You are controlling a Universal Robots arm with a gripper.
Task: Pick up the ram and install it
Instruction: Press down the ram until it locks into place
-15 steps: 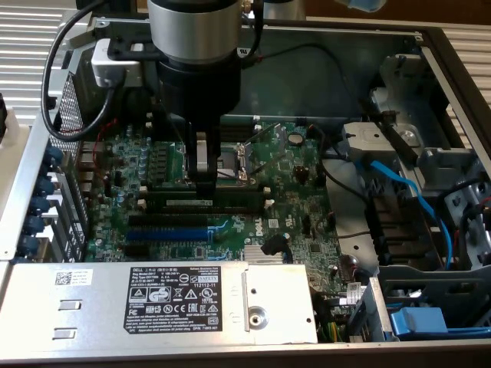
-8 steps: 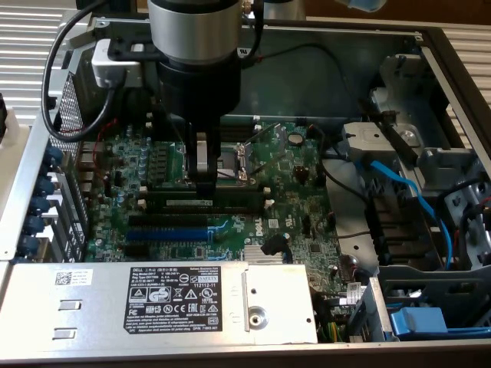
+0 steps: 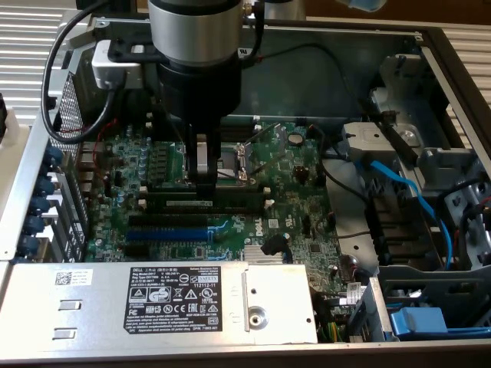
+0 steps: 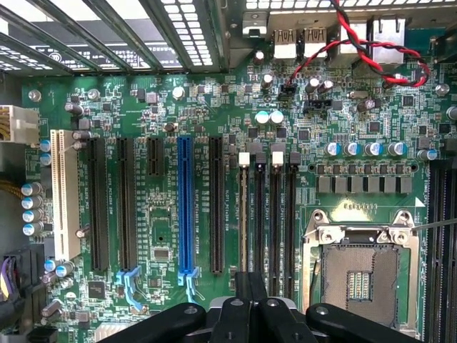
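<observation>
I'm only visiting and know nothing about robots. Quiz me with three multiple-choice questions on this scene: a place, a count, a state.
1. The end effector is over: A a fan; B the memory slots; C a keyboard.
2. How many motherboard slots are blue? A one; B three; C five.
3. The CPU socket is: A under a cooler; B taped over; C uncovered.
Answers: 1 B, it hangs right above them; 2 A, a single blue slot shows; 3 C, its metal frame lies bare.
</observation>
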